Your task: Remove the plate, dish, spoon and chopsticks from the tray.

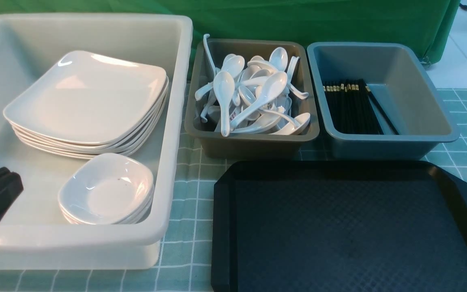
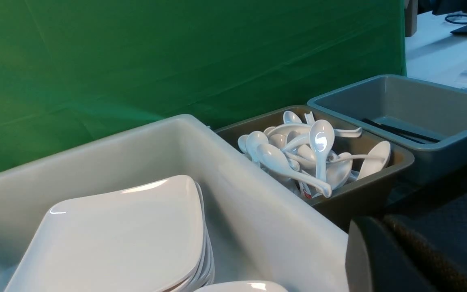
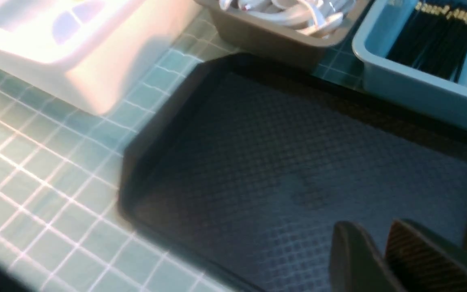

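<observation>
The black tray [image 1: 339, 227] lies at the front right with a bare floor; it also shows in the right wrist view [image 3: 278, 162]. White plates [image 1: 91, 97] are stacked in the white bin, with small dishes [image 1: 108, 190] stacked in front of them. White spoons [image 1: 253, 93] are piled in the brown tub. Black chopsticks [image 1: 351, 105] lie in the blue-grey tub. My left gripper [image 1: 4, 176] is shut and empty at the bin's near left corner. My right gripper [image 3: 373, 227] is part open and empty above the tray's floor; it is out of the front view.
The white bin [image 1: 176, 121] stands at the left, the brown tub [image 1: 253, 142] in the middle, the blue-grey tub [image 1: 420, 93] at the right, all behind or beside the tray. A checked green cloth [image 1: 193, 211] covers the table. A green backdrop hangs behind.
</observation>
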You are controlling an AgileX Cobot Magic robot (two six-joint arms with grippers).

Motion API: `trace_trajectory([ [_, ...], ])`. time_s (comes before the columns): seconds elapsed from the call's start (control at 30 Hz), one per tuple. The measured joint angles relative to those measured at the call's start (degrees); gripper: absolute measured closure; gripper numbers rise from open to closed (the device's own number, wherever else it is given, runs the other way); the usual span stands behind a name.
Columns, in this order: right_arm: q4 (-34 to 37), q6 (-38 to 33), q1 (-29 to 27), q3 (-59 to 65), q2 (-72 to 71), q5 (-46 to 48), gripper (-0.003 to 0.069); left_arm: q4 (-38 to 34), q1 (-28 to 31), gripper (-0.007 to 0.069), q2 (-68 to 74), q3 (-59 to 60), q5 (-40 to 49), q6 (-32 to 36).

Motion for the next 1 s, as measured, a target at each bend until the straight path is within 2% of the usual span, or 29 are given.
trace_trajectory([
  [0.07,-0.1,-2.6,-4.4,0.9,-1.0,-0.7,0.0559,0.0,0.0,0.0613,0.0,0.0,0.1,0.0],
  [0.17,3.2,-11.6,-13.8,6.1,-3.5,-7.4,0.0631,0.0,0.0,0.0613,0.0,0.0,0.1,0.0],
  [0.3,10.6,-20.2,-31.7,21.7,-9.1,-27.6,0.0642,0.0,0.0,0.0613,0.0,0.0,0.2,0.0],
  [0.37,13.8,-22.0,-38.8,30.6,-13.0,-34.8,0.0642,0.1,0.0,0.0613,0.0,0.0,0.2,0.0],
  [0.43,15.1,-24.0,-42.8,38.1,-16.6,-38.3,0.0642,0.1,0.0,0.0612,0.0,0.0,0.2,0.0],
  [0.57,15.7,-26.7,-45.7,51.0,-24.2,-41.4,0.0643,0.2,0.0,0.0612,0.0,0.0,0.2,0.0],
  [1.0,15.8,-25.5,-45.9,52.8,-28.1,-41.4,0.0641,0.2,0.0,0.0612,-0.1,0.4,0.3,0.0],
])
